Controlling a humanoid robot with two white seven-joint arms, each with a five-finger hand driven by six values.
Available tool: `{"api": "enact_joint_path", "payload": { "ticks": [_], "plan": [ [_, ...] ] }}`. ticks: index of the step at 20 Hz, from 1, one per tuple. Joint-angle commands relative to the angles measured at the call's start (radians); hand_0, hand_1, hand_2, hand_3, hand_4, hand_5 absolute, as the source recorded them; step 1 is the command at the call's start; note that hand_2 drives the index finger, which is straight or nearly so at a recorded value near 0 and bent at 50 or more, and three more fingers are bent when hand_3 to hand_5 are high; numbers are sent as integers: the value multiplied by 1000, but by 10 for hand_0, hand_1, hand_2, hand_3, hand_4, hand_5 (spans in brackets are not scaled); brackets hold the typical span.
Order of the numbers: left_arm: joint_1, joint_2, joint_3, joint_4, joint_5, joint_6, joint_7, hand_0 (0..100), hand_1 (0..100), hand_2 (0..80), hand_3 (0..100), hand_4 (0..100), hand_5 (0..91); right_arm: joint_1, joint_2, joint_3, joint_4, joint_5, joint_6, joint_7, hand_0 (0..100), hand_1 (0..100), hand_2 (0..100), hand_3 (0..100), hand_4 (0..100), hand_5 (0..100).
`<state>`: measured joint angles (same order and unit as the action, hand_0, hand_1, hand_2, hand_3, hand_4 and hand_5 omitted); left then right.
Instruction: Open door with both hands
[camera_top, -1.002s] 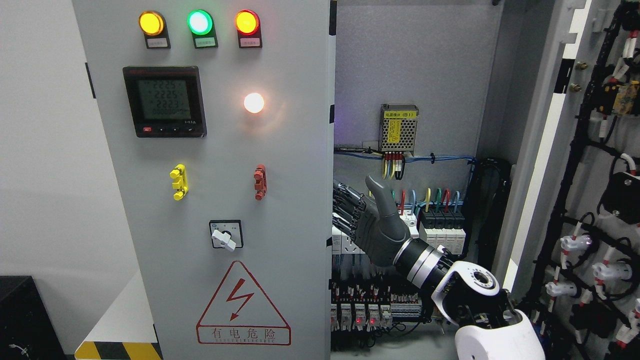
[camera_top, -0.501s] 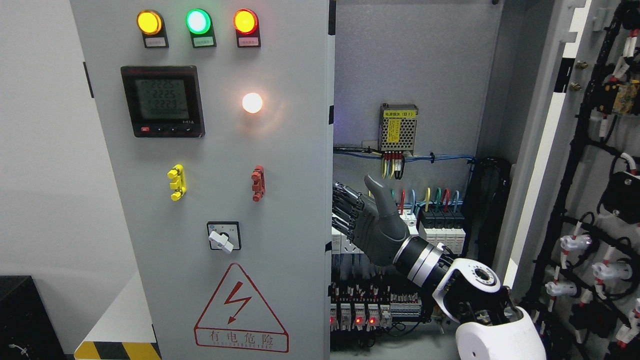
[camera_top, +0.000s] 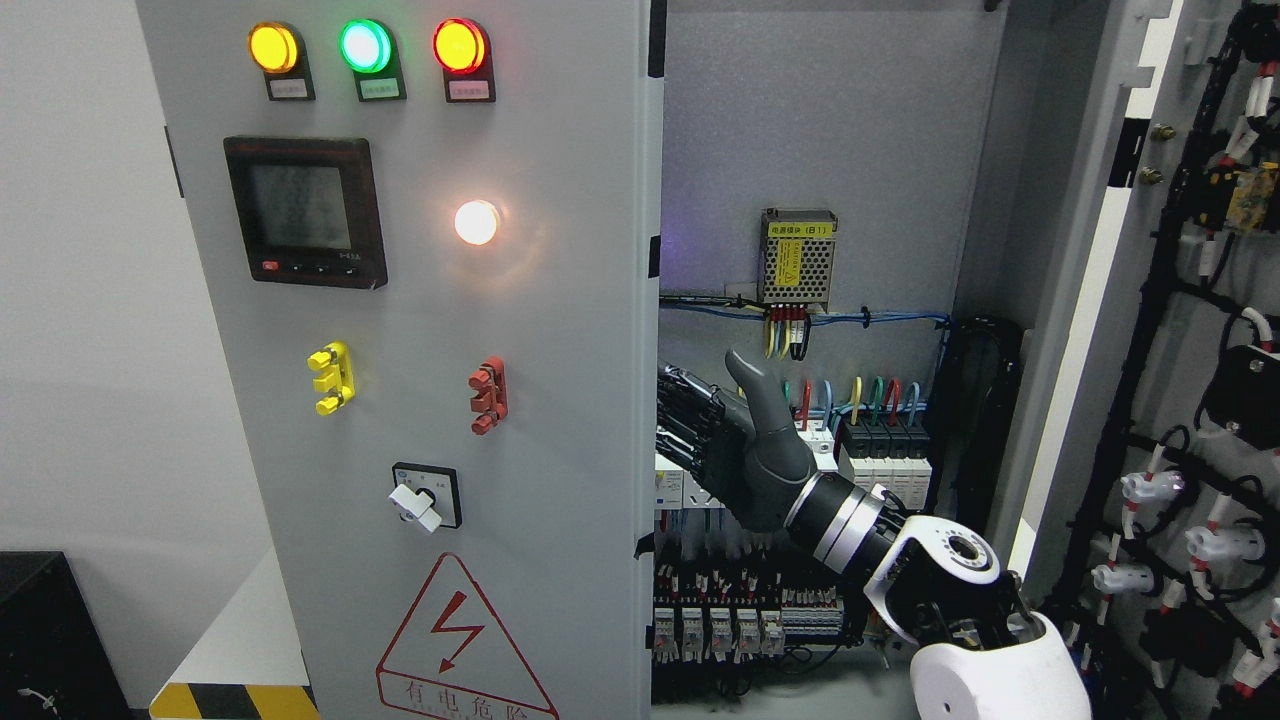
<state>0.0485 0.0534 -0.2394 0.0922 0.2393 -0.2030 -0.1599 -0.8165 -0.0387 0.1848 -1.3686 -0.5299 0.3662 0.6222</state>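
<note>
Head view, the only one. Cabinet with two doors: the right door stands swung wide at the picture's right, its wired inner face toward the camera; the left door fills the left half, partly open, its free edge running top to bottom just left of centre. That vertical edge is the line the coming move turns on. The right hand comes up from the lower right on a white forearm and reaches into the cabinet, palm toward the left door. Its fingers lie extended and close together, tips at or just behind the door's free edge; the thumb stands upright, apart from them. Hand is flat and spread, gripping nothing; whether the fingertips truly touch the door's inner face I cannot tell, since the edge hides the contact. The door lies directly to the picture's left of the hand, so a push that way, across the edge's long axis, looks like what would swing it further on its hinges at the far left. Left arm not in view; the right hand is the only one near the door. Door front carries three lamps up top, a meter, a rotary switch and a warning triangle. Behind the hand, breakers and coloured wiring sit close — a risk if the wrist drifts right or deeper.
</note>
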Motion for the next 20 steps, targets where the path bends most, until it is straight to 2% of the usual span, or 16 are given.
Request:
{"api": "enact_joint_path", "payload": {
  "ticks": [1,4,6,9,17,20],
  "plan": [
    [1,0,-1,0,0,-1,0,0,0,0,0,0,0,28,-15,24,-61,-39,0,-4,0,0,0,0,0,0],
    [1,2,0,0,0,-1,0,0,0,0,0,0,0,45,-35,68,-96,-41,-3,14,0,0,0,0,0,0],
    [1,2,0,0,0,-1,-1,0,0,0,0,0,0,53,-37,84,-116,-41,-4,25,0,0,0,0,0,0],
    [1,2,0,0,0,-1,0,0,0,0,0,0,0,54,-37,88,-125,-41,-4,28,0,0,0,0,0,0],
    [1,0,0,0,0,-3,-1,0,0,0,0,0,0,51,-38,160,-136,-41,-3,31,0,0,0,0,0,0],
    [1,0,0,0,0,-3,-1,0,0,0,0,0,0,51,-38,170,-145,-73,-1,30,0,0,0,0,0,0]
  ]
}}
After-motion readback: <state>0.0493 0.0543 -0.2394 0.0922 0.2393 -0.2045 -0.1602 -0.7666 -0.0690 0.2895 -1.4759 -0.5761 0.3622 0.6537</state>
